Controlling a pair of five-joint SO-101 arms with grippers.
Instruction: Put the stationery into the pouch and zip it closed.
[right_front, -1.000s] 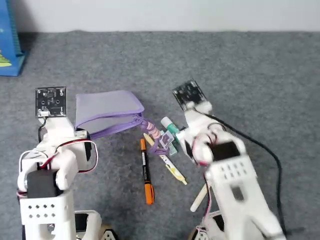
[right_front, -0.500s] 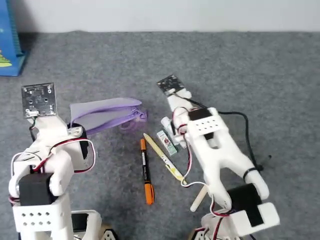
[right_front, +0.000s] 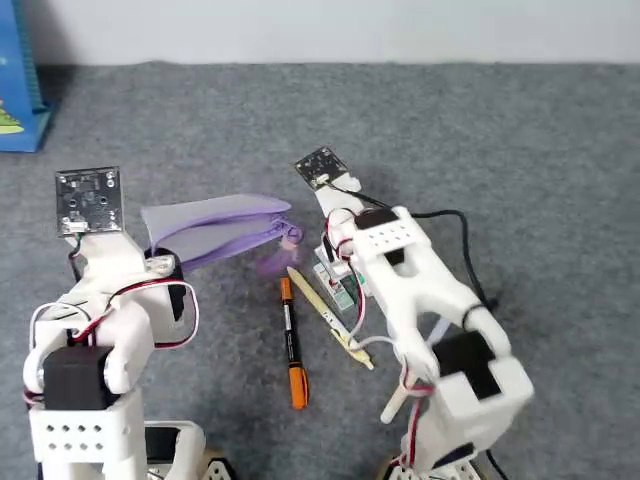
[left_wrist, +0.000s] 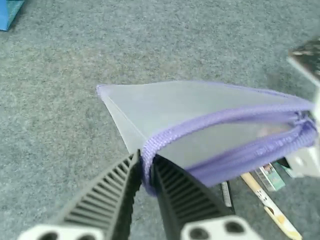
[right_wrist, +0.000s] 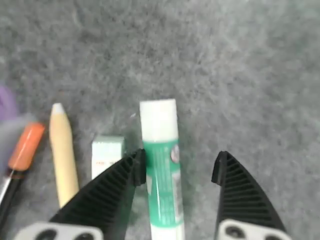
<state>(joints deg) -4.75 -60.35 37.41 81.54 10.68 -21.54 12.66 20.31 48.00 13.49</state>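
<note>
A purple pouch (right_front: 215, 228) stands on edge, its zipper side (left_wrist: 225, 125) up and partly open. My left gripper (left_wrist: 145, 177) is shut on the pouch's zipper seam at its near corner. A green and white glue stick (right_wrist: 161, 150) lies on the grey carpet between the open fingers of my right gripper (right_wrist: 179, 165), which hovers just above it. Beside the glue stick are a small green eraser (right_wrist: 107, 156), a cream pencil (right_wrist: 62, 150) and an orange pen (right_wrist: 24, 146). In the high view the right arm (right_front: 385, 250) covers the glue stick, with the pen (right_front: 292, 345) and pencil (right_front: 330, 318) in front of the pouch.
A second cream stick (right_front: 398, 398) lies near the right arm's base. A blue box (right_front: 15, 90) stands at the far left edge. A black cable (right_front: 470, 260) trails right of the arm. Open carpet lies at the back and right.
The right arm has come down and slightly left to above the glue stick. The left gripper still holds the pouch on its edge.
</note>
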